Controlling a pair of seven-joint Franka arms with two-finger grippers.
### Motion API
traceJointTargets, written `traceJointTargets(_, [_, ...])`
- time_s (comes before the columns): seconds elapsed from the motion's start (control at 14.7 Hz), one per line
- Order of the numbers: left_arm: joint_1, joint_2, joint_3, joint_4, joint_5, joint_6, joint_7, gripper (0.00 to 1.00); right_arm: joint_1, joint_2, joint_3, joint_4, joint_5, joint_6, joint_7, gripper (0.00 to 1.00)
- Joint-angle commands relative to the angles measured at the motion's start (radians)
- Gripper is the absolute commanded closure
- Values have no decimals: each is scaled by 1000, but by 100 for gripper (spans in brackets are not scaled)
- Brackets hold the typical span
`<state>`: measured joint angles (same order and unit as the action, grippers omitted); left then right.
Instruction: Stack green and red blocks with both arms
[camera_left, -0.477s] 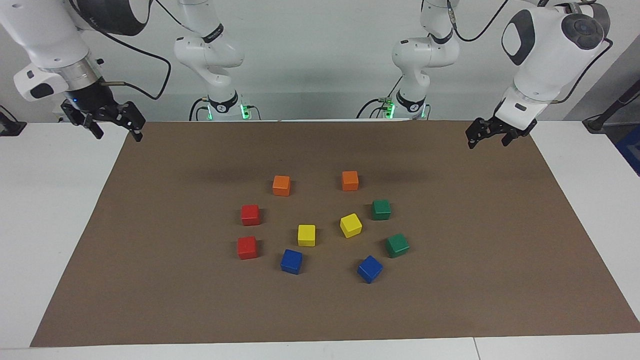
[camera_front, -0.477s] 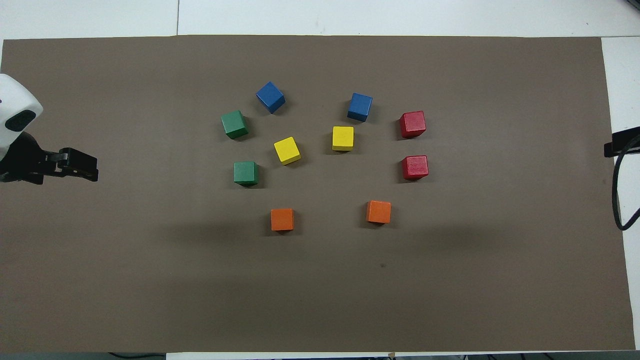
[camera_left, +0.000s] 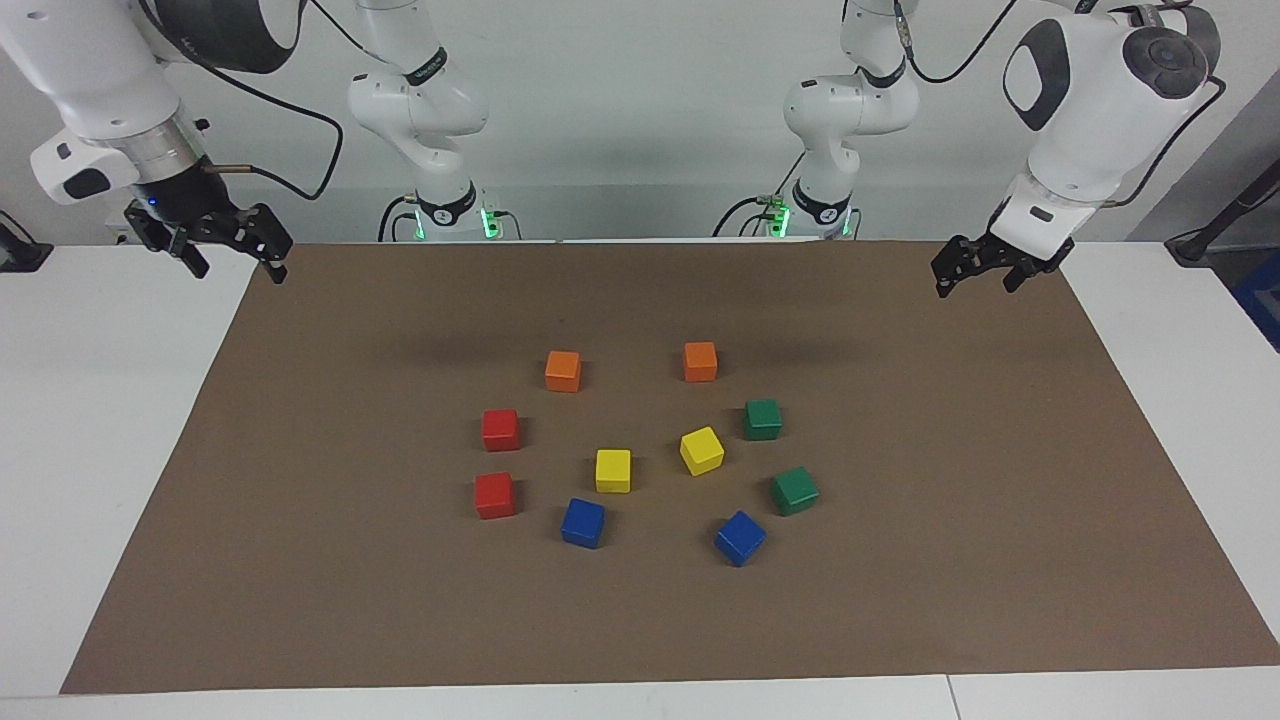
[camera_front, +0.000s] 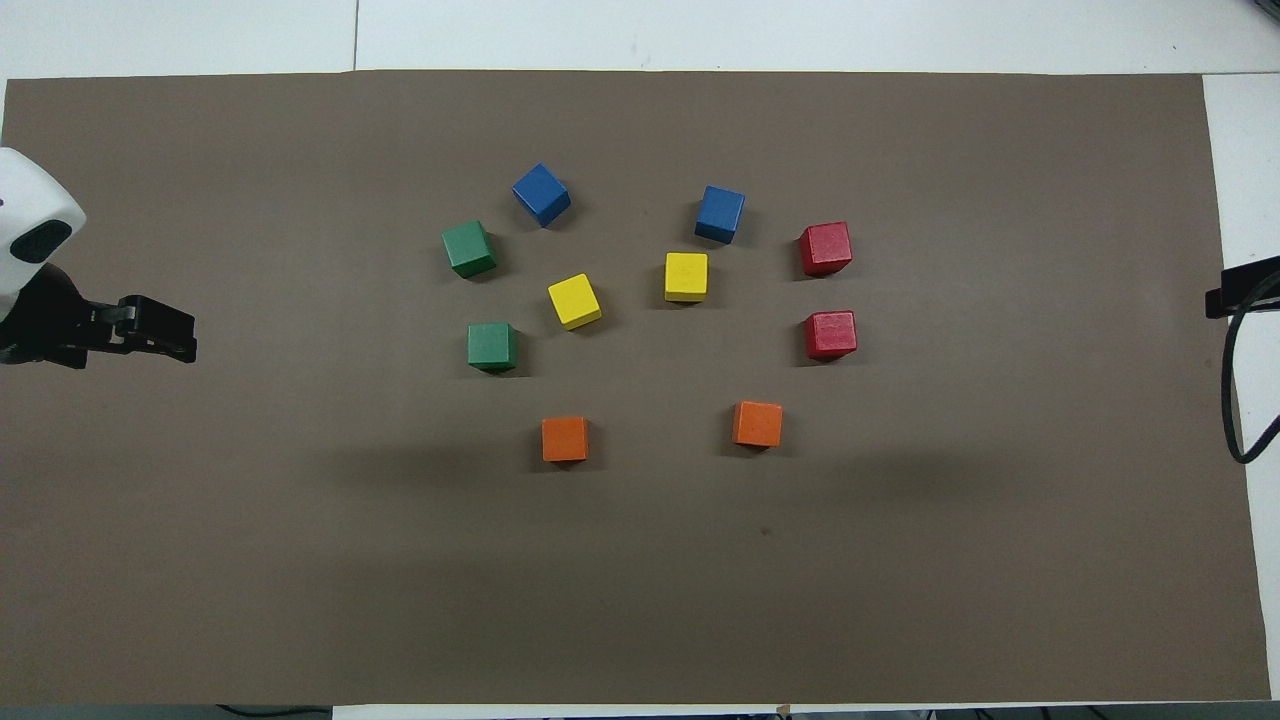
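Two green blocks (camera_left: 763, 419) (camera_left: 795, 490) lie apart on the brown mat (camera_left: 900, 620), toward the left arm's end of the cluster. Two red blocks (camera_left: 501, 429) (camera_left: 494, 495) lie apart toward the right arm's end. In the overhead view the green blocks (camera_front: 492, 346) (camera_front: 469, 248) and the red blocks (camera_front: 830, 334) (camera_front: 825, 248) all sit singly, none stacked. My left gripper (camera_left: 975, 289) hangs open and empty over the mat's left side. My right gripper (camera_left: 237, 272) hangs open and empty by the mat's right side.
Two orange cubes (camera_left: 563, 371) (camera_left: 700, 361) lie nearest the robots. Two yellow cubes (camera_left: 613, 470) (camera_left: 701, 450) sit in the middle of the cluster. Two blue cubes (camera_left: 583, 523) (camera_left: 739, 538) lie farthest. White table (camera_left: 90, 420) surrounds the mat.
The right gripper has not moved. The left gripper and all the blocks have stayed where they were.
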<state>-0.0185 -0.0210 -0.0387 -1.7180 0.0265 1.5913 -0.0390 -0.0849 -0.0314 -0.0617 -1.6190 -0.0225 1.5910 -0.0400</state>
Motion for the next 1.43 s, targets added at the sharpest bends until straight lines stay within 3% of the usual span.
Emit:
traceJointTargets(0.0, [5,-25,6,-21,-7,3,10,0,-16,-33,6,-36,15,4,9,0])
traceJointTargets(0.41, [-29,-28,-4,-23,-7,-11,-48,0,-7,-36,6,-42,16,4,15,0])
traceJointTargets(0.61, [-52,-25,-9,-35,-19,100,-194,0,2,-27,16,-42,16,20,41,0])
traceJointTargets(0.75, [-81,-5,-7,-41,-101,189,-223,0,36,-15,25,-51,16,39,89,0])
traceJointTargets(1.36, [-233,180,-3,-101,-91,444,-377,0,68,31,85,-203,18,262,190,0])
